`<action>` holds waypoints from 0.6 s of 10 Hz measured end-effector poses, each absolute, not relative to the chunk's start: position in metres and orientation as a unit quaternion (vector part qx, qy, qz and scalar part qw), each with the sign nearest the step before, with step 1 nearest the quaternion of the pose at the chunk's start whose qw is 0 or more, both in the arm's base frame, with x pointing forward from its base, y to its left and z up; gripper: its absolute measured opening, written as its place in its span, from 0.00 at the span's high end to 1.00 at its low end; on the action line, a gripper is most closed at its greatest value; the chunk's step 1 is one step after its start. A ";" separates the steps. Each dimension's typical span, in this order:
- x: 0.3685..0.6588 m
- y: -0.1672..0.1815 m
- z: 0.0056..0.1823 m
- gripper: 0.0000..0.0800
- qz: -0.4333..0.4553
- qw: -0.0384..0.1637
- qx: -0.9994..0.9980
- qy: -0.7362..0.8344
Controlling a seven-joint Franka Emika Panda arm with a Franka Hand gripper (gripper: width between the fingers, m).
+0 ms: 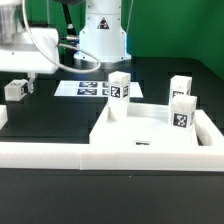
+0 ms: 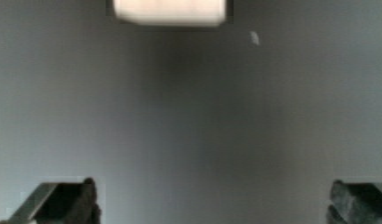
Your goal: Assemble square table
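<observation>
The square table's white slab (image 1: 140, 125) lies flat at the exterior view's right, tucked into the corner of the white rail fence. Three tagged leg blocks stand upright around it: one (image 1: 120, 86) at its far left corner and two (image 1: 182, 88) (image 1: 182, 111) along its right side. Another leg block (image 1: 15, 90) sits alone on the black table at the left. My gripper (image 1: 22, 68) hangs low near that lone block. In the wrist view the gripper (image 2: 214, 205) is open over the dark table with nothing between its fingers, and a white block (image 2: 170, 10) shows beyond them.
The long low white rail fence (image 1: 60, 152) runs along the front and up the right side. The marker board (image 1: 85, 88) lies flat in front of the robot's white base (image 1: 100, 35). A white piece (image 1: 2, 116) shows at the left edge.
</observation>
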State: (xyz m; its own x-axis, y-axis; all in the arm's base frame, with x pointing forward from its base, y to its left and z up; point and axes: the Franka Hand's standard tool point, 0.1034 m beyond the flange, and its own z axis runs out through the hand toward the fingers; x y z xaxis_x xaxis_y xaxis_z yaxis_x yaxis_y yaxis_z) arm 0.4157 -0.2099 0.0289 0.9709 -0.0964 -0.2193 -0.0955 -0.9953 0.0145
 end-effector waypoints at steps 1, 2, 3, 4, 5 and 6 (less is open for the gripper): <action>0.407 -0.209 0.029 0.19 -0.173 -0.003 0.983 -0.057; 0.410 -0.208 0.025 0.19 -0.191 0.002 0.980 -0.051; 0.403 -0.205 0.024 0.19 -0.235 -0.012 0.970 -0.051; 0.403 -0.206 0.028 0.19 -0.282 -0.029 0.957 -0.059; 0.406 -0.203 0.029 0.19 -0.297 -0.033 0.953 -0.056; 0.399 -0.196 0.033 0.19 -0.329 -0.048 0.941 -0.060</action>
